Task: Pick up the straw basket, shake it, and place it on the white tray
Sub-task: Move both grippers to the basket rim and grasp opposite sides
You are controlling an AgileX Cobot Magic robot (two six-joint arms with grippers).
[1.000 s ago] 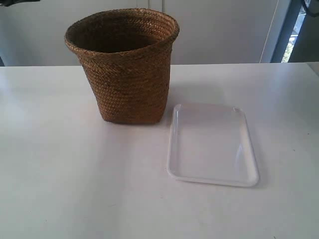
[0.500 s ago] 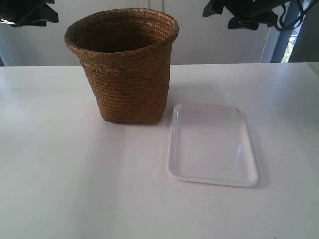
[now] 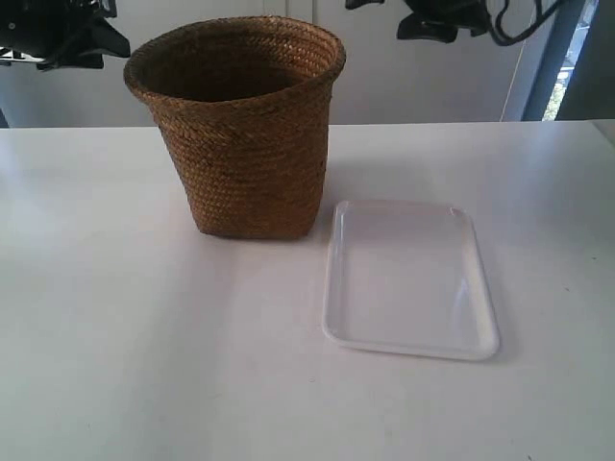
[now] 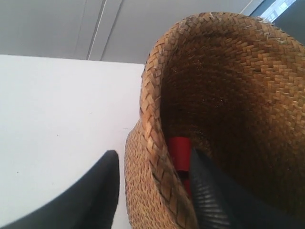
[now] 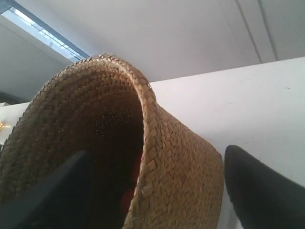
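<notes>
Straw basket (image 3: 245, 134) upright on the table (image 3: 115, 336), its rim running between the left gripper's (image 4: 153, 160) spread fingers, one inside, one outside. The right gripper (image 5: 157, 157) approaches another stretch, wide apart. White tray (image 3: 408, 279) waits beside the base. Risk: the soft braid flexes in the pinch, slips mid-shake, and the red object (image 4: 178, 152) flies out.

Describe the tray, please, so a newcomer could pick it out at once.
On the white table, find the tall brown straw basket. The tray lies flat beside its base: the only low, glossy white rectangle with rounded corners.
</notes>
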